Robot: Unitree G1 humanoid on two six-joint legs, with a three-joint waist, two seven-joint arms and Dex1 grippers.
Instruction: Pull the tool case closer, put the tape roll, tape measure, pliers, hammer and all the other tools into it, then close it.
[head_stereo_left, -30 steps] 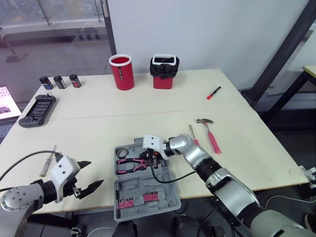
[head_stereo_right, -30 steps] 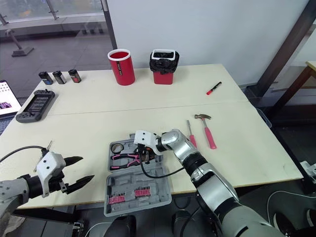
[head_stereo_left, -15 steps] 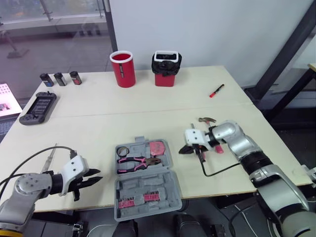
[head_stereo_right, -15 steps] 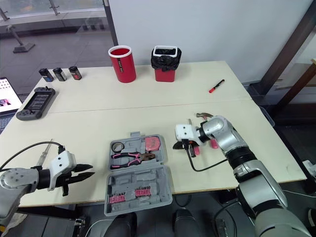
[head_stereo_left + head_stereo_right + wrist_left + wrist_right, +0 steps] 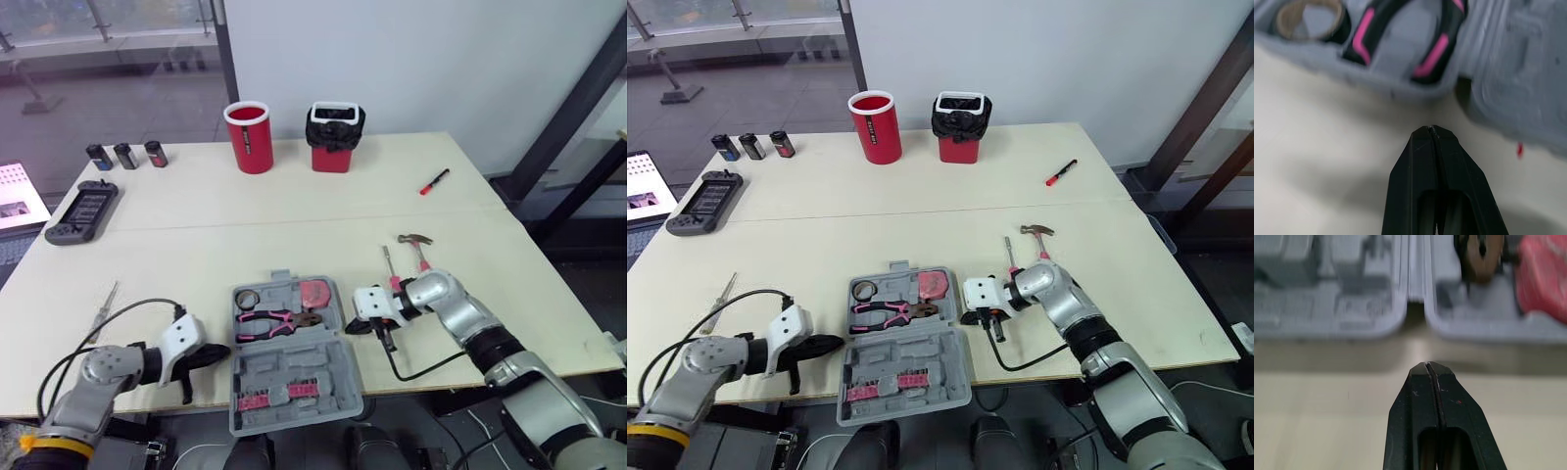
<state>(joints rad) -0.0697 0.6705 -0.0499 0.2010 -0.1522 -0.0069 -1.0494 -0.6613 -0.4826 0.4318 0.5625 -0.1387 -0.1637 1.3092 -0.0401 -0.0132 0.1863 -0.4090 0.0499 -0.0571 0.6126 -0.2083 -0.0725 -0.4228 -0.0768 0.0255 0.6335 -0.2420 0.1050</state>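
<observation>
The grey tool case (image 5: 294, 377) lies open near the table's front edge. Its far half holds a tape roll (image 5: 247, 297), pink-handled pliers (image 5: 274, 321) and a red tape measure (image 5: 314, 294); the near half holds pink bits (image 5: 266, 397). My left gripper (image 5: 221, 353) is shut and empty, its tips just off the case's left side (image 5: 1400, 85). Just as empty, my right gripper (image 5: 353, 328) is shut beside the case's right edge, near the hinge (image 5: 1415, 279). A hammer (image 5: 415, 242) and a screwdriver (image 5: 389, 260) lie behind my right arm.
A thin screwdriver (image 5: 106, 298) lies at the left. Farther back are a red marker (image 5: 434, 181), a red cup (image 5: 251, 137), a red bin with a black liner (image 5: 336, 137), three batteries (image 5: 125, 154) and a game controller (image 5: 83, 211).
My left gripper has shut and moved right up to the case's left side. My right gripper left the case, swung out towards the hammer, then came back to the case's right edge.
</observation>
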